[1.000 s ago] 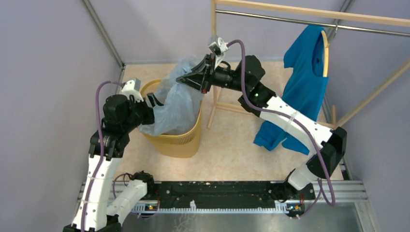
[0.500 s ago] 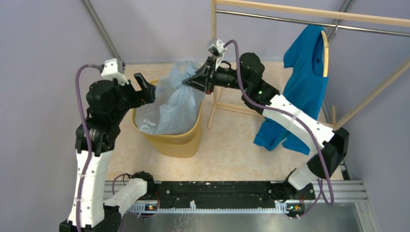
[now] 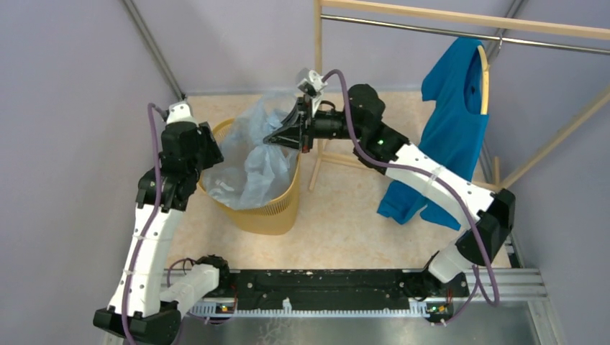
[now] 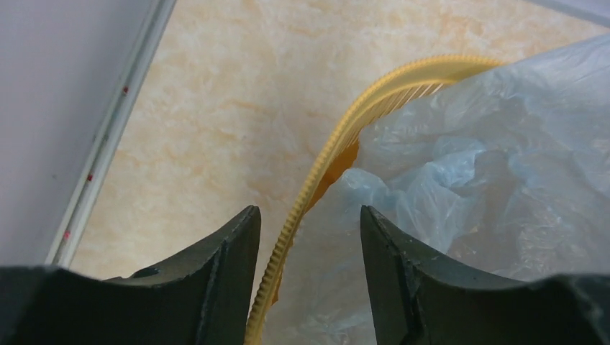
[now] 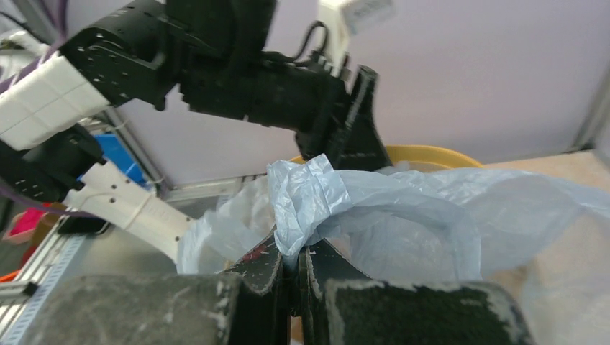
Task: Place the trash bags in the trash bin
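Over trash bin (image 3: 277,212), wrist views reveal left gripper (image 4: 308,215) spread, right gripper (image 5: 295,253) seemingly pinching trash bags (image 5: 403,208).

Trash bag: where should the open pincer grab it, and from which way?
Probably the crumpled fold of the trash bag just inside the trash bin's rim, coming down from above. The film bunches thick there, and the open left pincer sits right over that rim.
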Available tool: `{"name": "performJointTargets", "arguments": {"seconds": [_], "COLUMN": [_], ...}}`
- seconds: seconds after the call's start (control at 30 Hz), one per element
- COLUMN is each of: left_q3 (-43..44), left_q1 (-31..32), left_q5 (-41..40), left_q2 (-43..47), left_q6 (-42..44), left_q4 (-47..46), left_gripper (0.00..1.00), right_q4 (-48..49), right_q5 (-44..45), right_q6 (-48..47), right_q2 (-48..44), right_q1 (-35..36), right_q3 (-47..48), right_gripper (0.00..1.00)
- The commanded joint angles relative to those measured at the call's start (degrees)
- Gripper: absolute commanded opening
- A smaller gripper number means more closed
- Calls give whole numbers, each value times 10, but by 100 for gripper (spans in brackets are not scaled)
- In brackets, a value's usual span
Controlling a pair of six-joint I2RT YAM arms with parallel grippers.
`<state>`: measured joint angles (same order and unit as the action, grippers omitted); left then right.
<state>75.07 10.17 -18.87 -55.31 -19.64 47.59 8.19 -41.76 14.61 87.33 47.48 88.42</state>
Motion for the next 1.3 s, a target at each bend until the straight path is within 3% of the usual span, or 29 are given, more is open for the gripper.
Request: {"name": "performJointTargets", "arguments": {"seconds": [0.0,0.2,0.33,0.47,0.63,0.7,0.83,0.97,1.27], "left_q3": [-49,-117,-185,-224,-216,-196,-148,-94,-103], "left_q1": [-1,-1,-1,-1,-1,-1,-1,-1,-1], "left_q5": [24,124,224,231,198,194,185,304,645], "left_q2": [34,72,102,123,139,140,147,161,150], "left_q6": [-20,-105,-178,-240,-231,-206,-130,-45,-35], "left_q4": [-32,-66,-148,-182,-181,-164,-152,-164,-282], "left_gripper": [60,55,50,49,50,55,81,96,99], "right_q4": [20,55,19,-45,-57,-53,-31,-12,76], "right_q5": [-51,-83,-55,-3,4,7,-6,14,56], "right_q6": [37,100,68,11,23,34,67,118,239], "right_q2": [60,119,106,78,35,23,20,20,-36], "right_q1": [25,32,32,29,9,11,10,10,10], "right_q3": [50,52,28,11,-19,-24,-25,-26,-61], "right_gripper": [0,0,0,0,0,0,0,0,8]}}
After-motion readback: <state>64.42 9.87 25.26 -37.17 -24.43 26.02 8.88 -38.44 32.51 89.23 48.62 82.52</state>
